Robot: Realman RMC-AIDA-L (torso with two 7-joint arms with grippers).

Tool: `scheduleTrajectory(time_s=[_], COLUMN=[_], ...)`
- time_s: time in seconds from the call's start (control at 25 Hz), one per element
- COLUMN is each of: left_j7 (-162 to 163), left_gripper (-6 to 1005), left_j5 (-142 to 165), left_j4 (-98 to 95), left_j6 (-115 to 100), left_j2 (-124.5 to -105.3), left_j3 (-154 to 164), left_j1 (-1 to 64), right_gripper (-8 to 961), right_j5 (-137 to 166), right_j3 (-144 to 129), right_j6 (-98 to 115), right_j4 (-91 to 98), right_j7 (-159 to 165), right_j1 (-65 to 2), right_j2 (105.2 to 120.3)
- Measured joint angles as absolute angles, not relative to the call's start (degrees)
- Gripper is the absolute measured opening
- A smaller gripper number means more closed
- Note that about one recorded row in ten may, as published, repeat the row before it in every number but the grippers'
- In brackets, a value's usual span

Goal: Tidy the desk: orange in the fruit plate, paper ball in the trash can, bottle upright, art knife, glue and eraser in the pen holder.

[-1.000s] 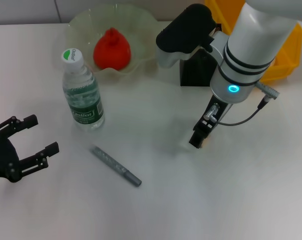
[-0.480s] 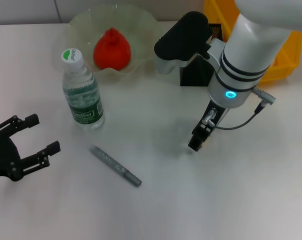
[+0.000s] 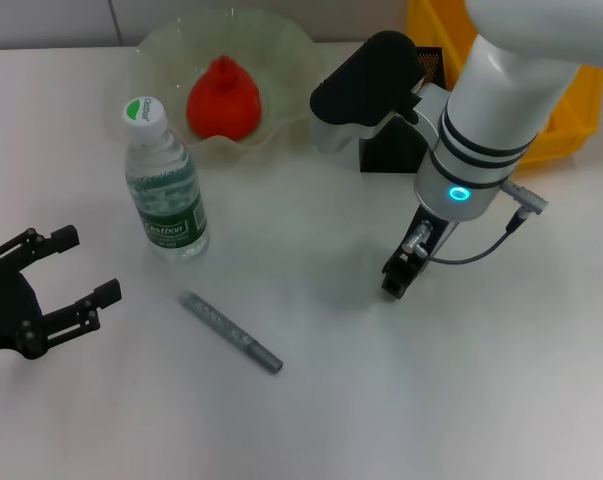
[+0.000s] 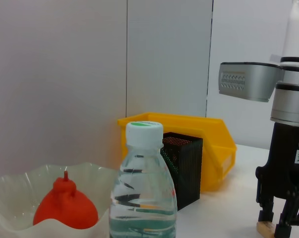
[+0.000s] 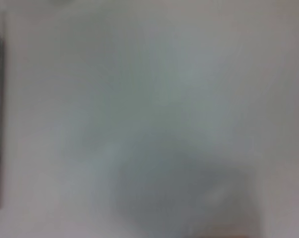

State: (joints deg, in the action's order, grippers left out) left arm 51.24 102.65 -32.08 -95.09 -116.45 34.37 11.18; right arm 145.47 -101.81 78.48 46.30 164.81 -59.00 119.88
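My right gripper [image 3: 393, 283] points down at the table right of centre. In the left wrist view its fingers [image 4: 289, 218] stand slightly apart, with the tan eraser [image 4: 264, 228] at their tips on the table. The head view hides the eraser under the gripper. The red-orange orange [image 3: 223, 97] lies in the pale-green fruit plate [image 3: 161, 45]. Left of centre the bottle [image 3: 164, 185] stands upright. The grey art knife [image 3: 231, 333] lies flat near the front. My open left gripper [image 3: 88, 265] hovers at the left edge. Paper ball and glue are out of view.
The black mesh pen holder [image 3: 389, 150] stands behind my right arm, partly covered by it. The yellow trash can [image 3: 566, 110] is at the back right. Bare tabletop stretches along the front and right.
My right arm has shifted slightly and the gripper has settled over the eraser, whose tan edge showed beside the fingers before. The left gripper has not moved.
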Motion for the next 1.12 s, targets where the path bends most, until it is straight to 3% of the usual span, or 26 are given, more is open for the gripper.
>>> scheduleTrajectory(time_s=[0.08,0.76,1.12], left_j7=[51.2,51.2,51.6], left_gripper=[815,815,814], left_j5=[102.7,102.7,102.7], left_j4=[-32.1,-32.1,-32.1], left_j6=[-95.1,-95.2,-95.6], left_j2=[-116.45,-116.45,-116.64], left_j3=[34.4,34.4,34.3], left_j1=[11.2,10.9,10.8], right_gripper=[391,390,392], right_j5=[145.5,159.1,162.6], right_j3=[-101.8,-87.7,-86.4], right_j6=[78.5,82.9,74.4], right_j4=[47.1,73.2,70.9], right_j7=[164.8,165.2,165.1], right_j1=[-58.9,-52.4,-51.9], right_j2=[119.88,119.35,119.35])
